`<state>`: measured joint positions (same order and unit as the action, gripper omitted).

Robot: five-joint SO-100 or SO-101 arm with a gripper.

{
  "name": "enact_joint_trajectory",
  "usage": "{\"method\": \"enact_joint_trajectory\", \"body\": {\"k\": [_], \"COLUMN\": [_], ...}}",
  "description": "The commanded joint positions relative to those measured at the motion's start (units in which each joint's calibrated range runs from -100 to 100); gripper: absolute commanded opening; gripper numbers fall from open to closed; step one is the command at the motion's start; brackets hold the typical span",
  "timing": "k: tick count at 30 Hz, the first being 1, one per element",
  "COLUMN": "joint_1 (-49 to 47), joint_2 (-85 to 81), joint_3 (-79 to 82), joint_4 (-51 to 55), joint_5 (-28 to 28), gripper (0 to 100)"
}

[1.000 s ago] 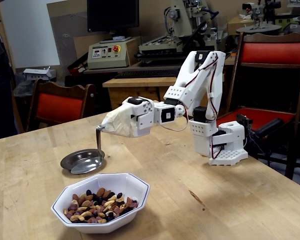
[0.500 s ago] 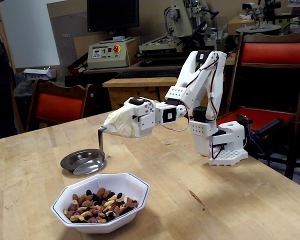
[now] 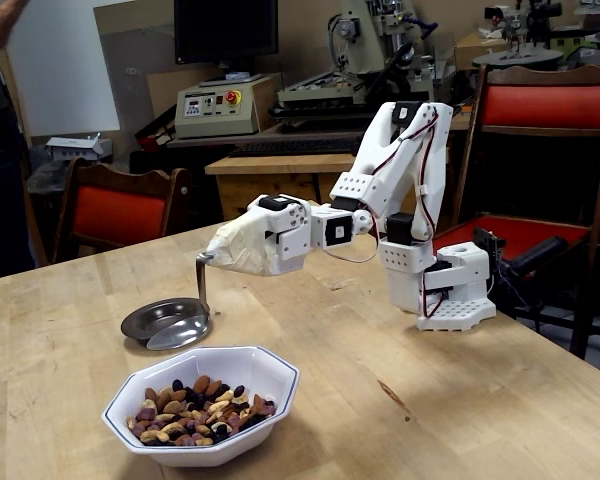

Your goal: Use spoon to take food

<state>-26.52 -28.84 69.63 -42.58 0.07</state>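
You had the gripper (image 3: 212,256) pinching the spoon (image 3: 187,318) by its handle tip (the fingers are wrapped, so only that grip showed), its bowl hanging below the fingers on the rim of the saucer (image 3: 150,320). The food (image 3: 198,410) lay further below in the white bowl (image 3: 270,378). You needed to lift clear of both rims; bare table (image 3: 380,400) lay open beyond.

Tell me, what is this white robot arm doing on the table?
The white robot arm's gripper, wrapped in pale covering, holds a small shiny metal spoon by its handle. The spoon's bowl rests at the edge of a dark round metal saucer on the wooden table. In front sits a white octagonal bowl of mixed nuts and dried fruit, not yet scooped.
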Motion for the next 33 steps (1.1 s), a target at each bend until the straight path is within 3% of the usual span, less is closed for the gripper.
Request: {"method": "enact_joint_trajectory", "body": {"k": [1, 33], "joint_1": [-0.1, 0.1], "joint_2": [-2.4, -2.3], "joint_3": [-1.7, 3.9], "joint_4": [-0.7, -1.1], "joint_5": [-0.3, -0.2], "gripper": [4, 4]}}
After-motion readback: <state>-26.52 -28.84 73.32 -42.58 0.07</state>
